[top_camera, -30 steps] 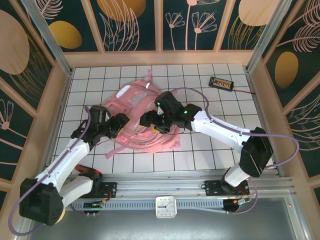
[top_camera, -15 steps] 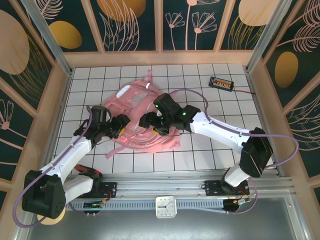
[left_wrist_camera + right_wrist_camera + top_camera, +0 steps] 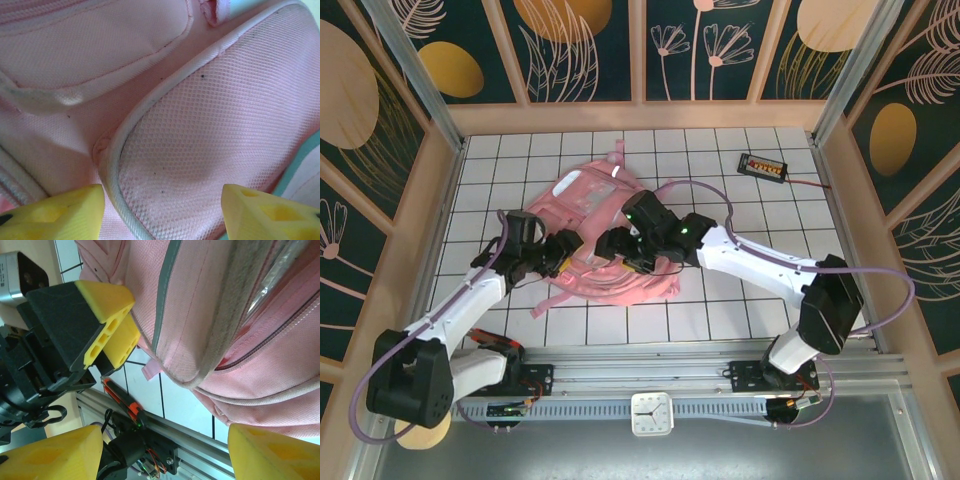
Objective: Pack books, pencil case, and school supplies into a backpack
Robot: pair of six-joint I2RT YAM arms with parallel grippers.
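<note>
The backpack (image 3: 588,192) is lying limp on the table (image 3: 720,300), soft and likely sagging wherever lifted. The left gripper (image 3: 160,212) is hovering open over its mesh panel (image 3: 215,125). The right gripper (image 3: 165,452) is gaping empty beside its trimmed edge (image 3: 212,371), probably the firmest hold.

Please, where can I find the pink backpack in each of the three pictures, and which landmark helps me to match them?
Top view: the backpack lies just left of centre, between the two arms' tips.
Left wrist view: the backpack is close up, its mesh pocket right of centre.
Right wrist view: the backpack hangs across the upper right.
Shared landmark: the yellow-tipped left end effector.
</note>
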